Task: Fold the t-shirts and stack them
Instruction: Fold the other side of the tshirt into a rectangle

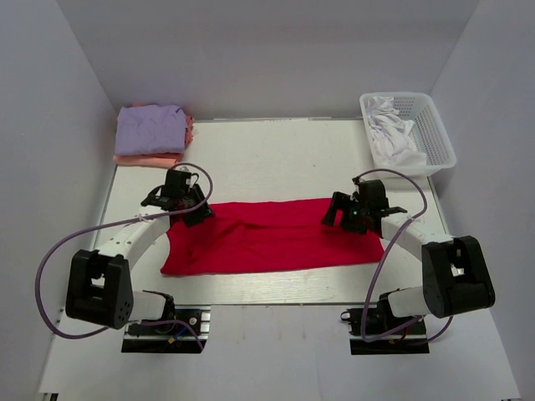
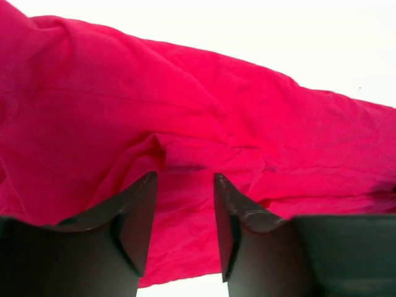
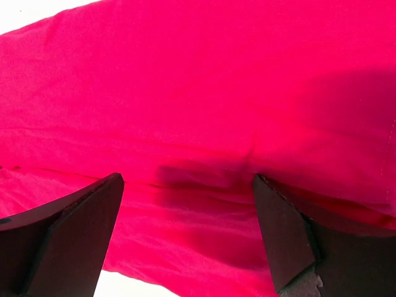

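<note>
— Where do the shirts lie?
— The lavender t-shirt [image 1: 150,127] sits on the salmon-pink t-shirt [image 1: 142,159] at eleven o'clock on the tabletop [image 1: 267,159]. The red t-shirt [image 1: 267,238] stretches across the middle.
— And your tools?
— My left tool [image 2: 184,176] is over its nine o'clock end, fingers apart. My right tool [image 3: 185,179] is over its three o'clock end, spread wide.

White matte counter [image 1: 276,163], centre of frame; pale metal strip [image 1: 267,292] along far edge. Plain grey-white back wall [image 1: 267,50], top of frame. Left wall [image 1: 42,167], right wall [image 1: 501,125]: same finish, slanting inward. Light even, shadows soft.
</note>
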Controlling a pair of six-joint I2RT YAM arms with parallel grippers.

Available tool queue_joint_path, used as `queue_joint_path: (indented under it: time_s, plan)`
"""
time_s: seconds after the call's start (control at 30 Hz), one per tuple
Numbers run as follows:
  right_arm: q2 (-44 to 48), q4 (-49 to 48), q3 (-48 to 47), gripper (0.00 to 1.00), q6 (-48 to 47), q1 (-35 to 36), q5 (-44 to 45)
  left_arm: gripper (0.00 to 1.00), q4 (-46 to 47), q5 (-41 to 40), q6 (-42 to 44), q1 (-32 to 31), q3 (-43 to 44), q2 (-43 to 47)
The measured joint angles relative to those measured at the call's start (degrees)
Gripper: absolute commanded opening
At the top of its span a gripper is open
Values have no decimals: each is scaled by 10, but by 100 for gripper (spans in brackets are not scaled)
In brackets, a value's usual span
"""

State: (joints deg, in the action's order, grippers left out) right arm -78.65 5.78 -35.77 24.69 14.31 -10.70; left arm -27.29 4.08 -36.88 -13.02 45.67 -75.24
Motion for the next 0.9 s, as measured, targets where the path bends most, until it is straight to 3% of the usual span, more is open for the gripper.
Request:
queue_joint_path:
  time_s: [0.27,0.3,0.33,0.67,0.7,0.73,0.77,0.8,0.9]
  plan:
    - [-2,-9,0,90,2,0,1,26,-4,-12,4,-17,12,-55]
    - [-2,-9,0,90,2,0,2,6,-7,-16,2,-20,14,-63]
    - [-1,-9,0,90,2,0,3,0,-11,-18,-3,-23,17,-70]
    - [11,-9,0,90,2,0,13,0,-38,-56,-12,-49,29,-44]
    - [11,-9,1,90,2,0,14,11,-40,-64,-13,-51,29,-33]
    - [11,-9,1,90,2,0,14,40,-44,-72,-12,-52,30,-25]
    - [11,-9,1,90,1,0,14,87,-50,-82,-9,-54,34,-19]
    - [11,-9,1,90,1,0,14,100,-59,-92,-6,-55,41,-17]
    - [11,-9,1,90,1,0,14,100,-67,-115,-3,-55,61,-21]
